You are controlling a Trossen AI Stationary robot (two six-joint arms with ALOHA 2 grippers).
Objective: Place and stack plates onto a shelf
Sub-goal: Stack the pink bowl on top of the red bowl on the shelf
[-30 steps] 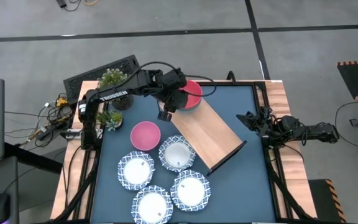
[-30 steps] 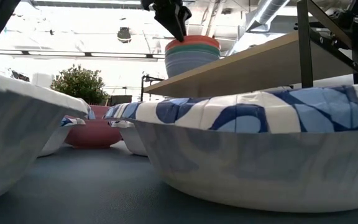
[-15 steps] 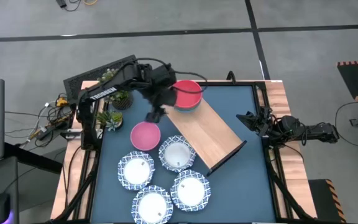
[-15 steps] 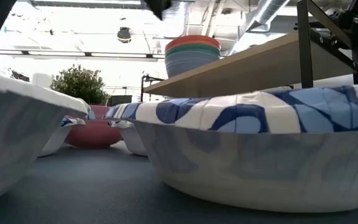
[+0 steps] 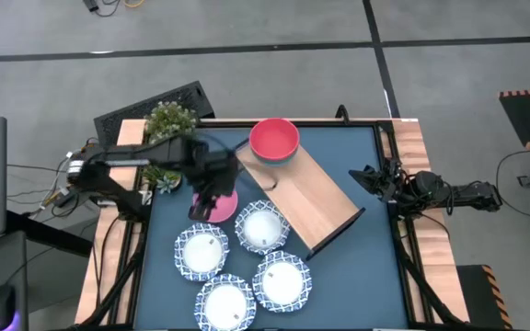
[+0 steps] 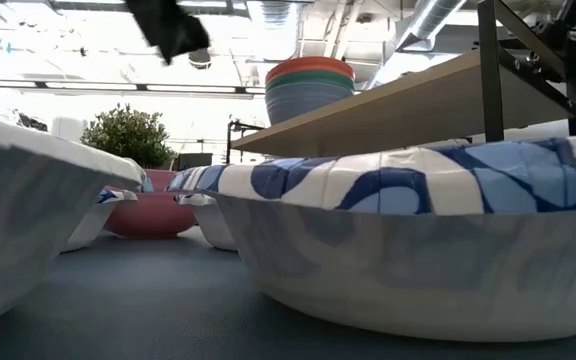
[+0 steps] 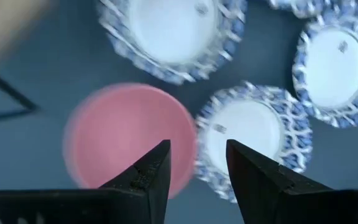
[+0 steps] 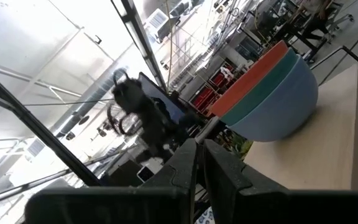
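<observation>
Plates fill the near part of the dark table (image 5: 357, 267), none of them on the shelf yet. Nearest sit two (image 5: 225, 304) and (image 5: 282, 281), then one (image 5: 201, 250) toward the left side, then the fourth (image 5: 262, 226) close against the shelf's frame. In the low view the closest plate (image 6: 418, 240) looks thin-walled with a fluted, upturned rim, so I judge these to be light, slightly flexible and likely to slide on the smooth tabletop. The sensible hold is a pinch on that raised rim, one finger under the lip and one inside; the flat white centre offers nothing to grip. Light as they are, they should stack easily but could shift if set down off-centre.

Just beyond the plates lies a pink bowl (image 5: 217, 199), and the left gripper (image 7: 197, 165) hangs above it, fingers parted with a gap between them and carrying nothing; its wrist view looks down on the pink bowl and the plates around it. Next comes the shelf (image 5: 306, 198), a light wooden board lying diagonally across the table, with a stack of bowls (image 5: 274, 140), red on top, at its far end. Potted plants (image 5: 167, 118) stand at the far left corner. The right gripper (image 8: 199, 155) waits at the table's right edge, its fingers nearly together and holding nothing.
</observation>
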